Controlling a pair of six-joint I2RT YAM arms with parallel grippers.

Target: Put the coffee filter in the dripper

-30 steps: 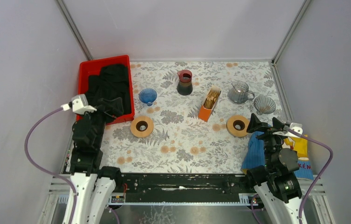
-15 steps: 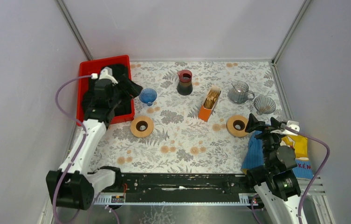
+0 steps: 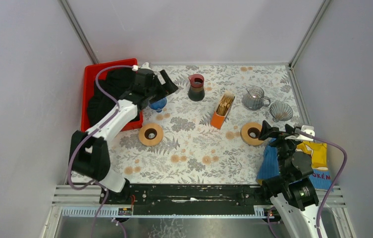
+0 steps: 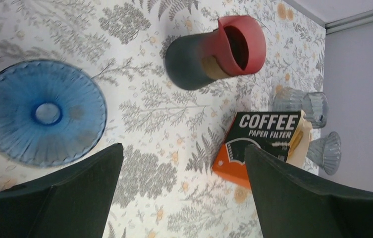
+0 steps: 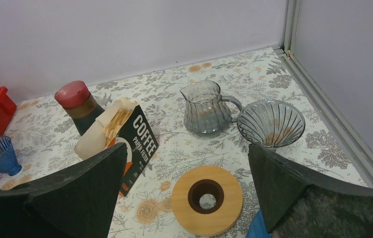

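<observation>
Your left fingers (image 4: 60, 198) stand wide apart with nothing between them, and so do your right fingers (image 5: 65, 193); neither arm carries anything. Close under the left pair, in the wrist view, the blue dripper (image 4: 42, 113) sits mouth up on the bench (image 4: 139, 114), with a red-topped jug (image 4: 209, 52) past it. Further out stands the orange box (image 4: 266, 141) marked coffee paper filter, its top open and the pale filters (image 4: 304, 141) showing at the mouth. As far as you can see, none is out of the box yet. From above, the left arm reaches over the far left of the bench beside the red bin (image 3: 89, 79), its fingers near the blue dripper and well apart from the box.

The right fingers are held high at the near right. They look over a wooden ring (image 5: 206, 200) toward a glass pitcher (image 5: 205, 110) and a glass dripper (image 5: 271, 123) just beside it, with the box off to their left.

You are, by my judgement, at the reach: the filter has yet to be fetched. The next move calls for bringing one pair of fingers to the open top of the box, lining them across the paper edges and closing on a single filter. The sheets are thin, so expect several to lift together. The task does not say which dripper is meant; the blue one lies nearest the left arm, the glass one nearest the right
</observation>
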